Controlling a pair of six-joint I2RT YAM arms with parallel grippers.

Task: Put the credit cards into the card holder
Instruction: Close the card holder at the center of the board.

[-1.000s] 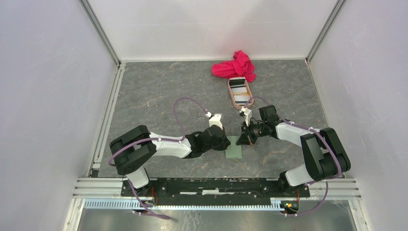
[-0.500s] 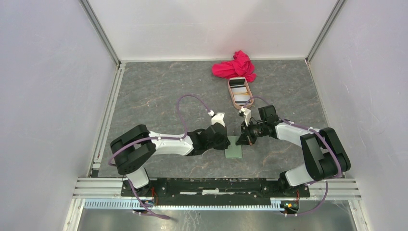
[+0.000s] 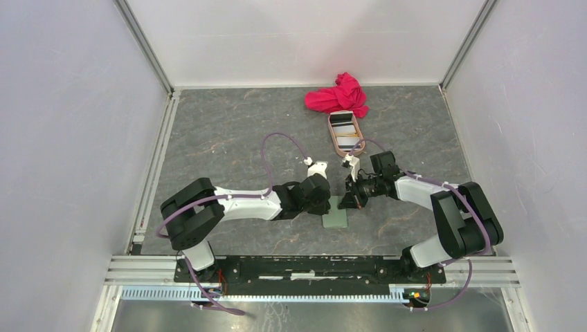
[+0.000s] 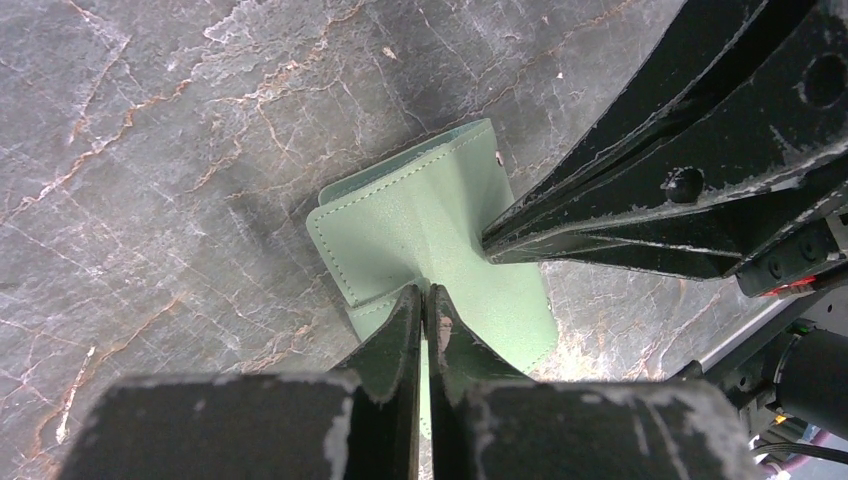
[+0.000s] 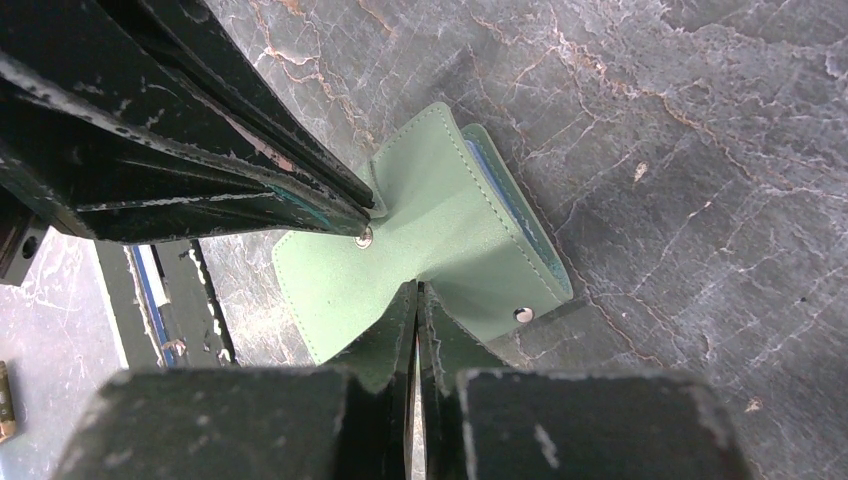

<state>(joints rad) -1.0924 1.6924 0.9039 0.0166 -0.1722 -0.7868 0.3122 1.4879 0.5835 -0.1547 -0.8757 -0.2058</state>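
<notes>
The sage-green card holder (image 3: pixel 337 217) lies on the table between the two arms, lifted and creased in the middle. My left gripper (image 3: pixel 327 201) is shut on its left edge; in the left wrist view the left gripper (image 4: pixel 423 291) pinches the green card holder (image 4: pixel 420 220). My right gripper (image 3: pixel 345 201) is shut on the opposite edge, and the right wrist view shows the right gripper (image 5: pixel 417 287) nipping the card holder (image 5: pixel 440 215) near a snap button (image 5: pixel 364 240). The credit cards (image 3: pixel 346 143), white with dark stripes, lie in the tray farther back.
A pinkish-tan oval tray (image 3: pixel 331 135) sits behind the right gripper. A crumpled red cloth (image 3: pixel 339 95) lies just beyond it by the back wall. Side walls close in the table on the left and right.
The left arm's wrist has shifted a little right and toward the back. The right gripper edged slightly left. The card holder stays pinched between both.
</notes>
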